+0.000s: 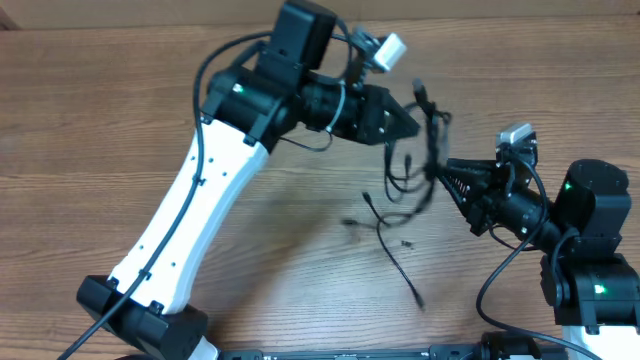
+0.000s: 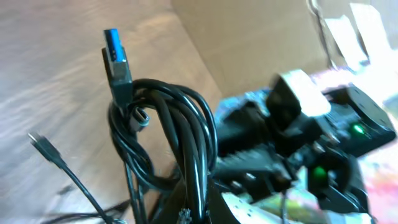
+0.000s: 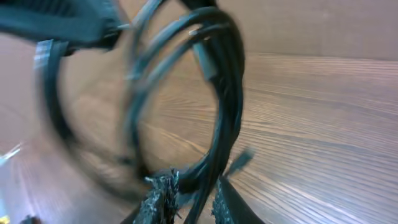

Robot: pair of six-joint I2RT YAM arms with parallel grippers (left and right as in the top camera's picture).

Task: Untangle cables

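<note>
Wooden table (image 1: 90, 110) bears 1 tangled bunch of black cables (image 1: 433, 150), strand count unclear, raised between 2 grippers, ends trailing on the wood; left gripper (image 1: 408, 125) is clenched on its top, right gripper (image 1: 447, 172) pinches strands lower down

The overhead camera hangs above the table (image 1: 90, 110) and looks straight down from well off. It takes in both arms, the left arm (image 1: 200, 200) based at 7 o'clock and the right arm (image 1: 590, 230) at 4 o'clock. The left wrist camera sits close to the cables (image 2: 186, 124) and faces past them toward the right arm (image 2: 323, 143), at 4 o'clock in its frame. The right wrist camera is nearer still: the cables (image 3: 227, 93) blur, the right gripper (image 3: 193, 199) sits at 6 o'clock, and it faces out over the tabletop. All three views share the cables (image 1: 432, 150). The overhead and left wrist views also share the right arm.
</note>
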